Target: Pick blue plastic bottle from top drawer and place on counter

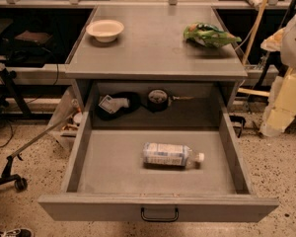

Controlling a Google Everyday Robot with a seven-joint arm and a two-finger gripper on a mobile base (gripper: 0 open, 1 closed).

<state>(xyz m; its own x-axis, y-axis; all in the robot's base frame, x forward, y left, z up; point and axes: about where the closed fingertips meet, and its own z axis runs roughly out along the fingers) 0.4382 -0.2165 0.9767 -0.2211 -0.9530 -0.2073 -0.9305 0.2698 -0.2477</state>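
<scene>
Blue plastic bottle (167, 155) lies on its side on the floor of the top drawer (89, 207), which stands pulled out past the front edge of the counter (153, 56). Its white cap points toward the drawer's right wall, and it rests right of the middle, apart from all four walls. A dark loop handle (159, 215) sits at the middle of the front panel. Up on the counter, a white bowl (105, 30) stands near the back left corner and a green-and-yellow snack bag (207, 35) lies near the back right corner, both well apart from the front edge. In the recess under the counter, behind the drawer, sit some dark clutter (119, 105) and a round dark object (158, 99). My gripper (288, 83) hangs as a pale shape beyond the counter's right edge, well apart from the bottle; it is open.
</scene>
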